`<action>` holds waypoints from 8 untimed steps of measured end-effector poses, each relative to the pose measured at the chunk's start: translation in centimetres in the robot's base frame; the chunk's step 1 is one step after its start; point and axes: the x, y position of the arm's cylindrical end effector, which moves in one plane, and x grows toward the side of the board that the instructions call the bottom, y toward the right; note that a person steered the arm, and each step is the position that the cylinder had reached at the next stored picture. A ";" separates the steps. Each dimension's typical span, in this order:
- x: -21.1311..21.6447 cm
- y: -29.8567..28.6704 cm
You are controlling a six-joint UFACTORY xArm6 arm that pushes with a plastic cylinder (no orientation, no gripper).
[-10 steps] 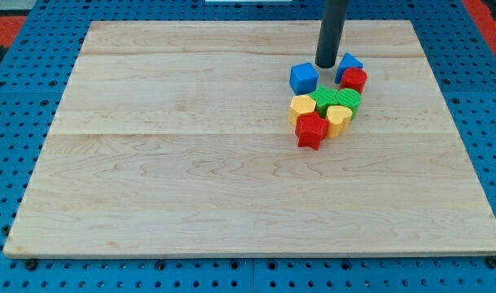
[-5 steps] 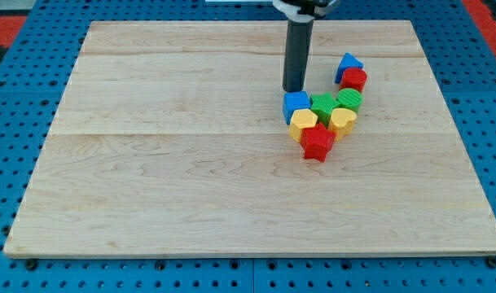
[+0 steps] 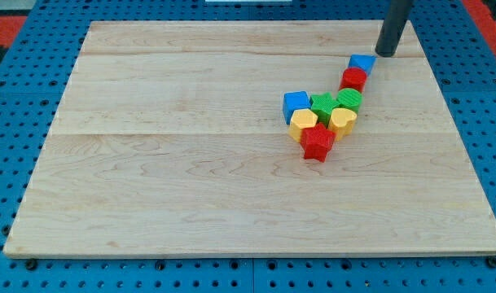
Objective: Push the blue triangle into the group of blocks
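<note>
The blue triangle (image 3: pixel 362 63) lies at the upper right of the wooden board (image 3: pixel 190 179), touching a red block (image 3: pixel 353 78) just below it. The group continues down-left: a green round block (image 3: pixel 348 99), a green star (image 3: pixel 322 105), a blue cube (image 3: pixel 296 104), a yellow hexagon (image 3: pixel 303 123), a yellow heart (image 3: pixel 342 120) and a red star (image 3: pixel 317 142). My tip (image 3: pixel 387 54) stands just up and to the right of the blue triangle, a small gap away.
The board rests on a blue perforated table (image 3: pixel 484 122). The board's right edge (image 3: pixel 455 106) is close to the blocks and the tip. A red area (image 3: pixel 3 28) shows at the view's top left.
The tip went from between the blue cube and the triangle, pushed the blue cube down into the group, then moved to the triangle's upper right. The triangle shifted slightly to the right.
</note>
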 end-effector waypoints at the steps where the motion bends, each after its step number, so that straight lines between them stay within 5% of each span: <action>1: 0.8 -3.7; 3: 2.9 -11.7; 6: 1.7 0.8; 8: 2.8 -10.8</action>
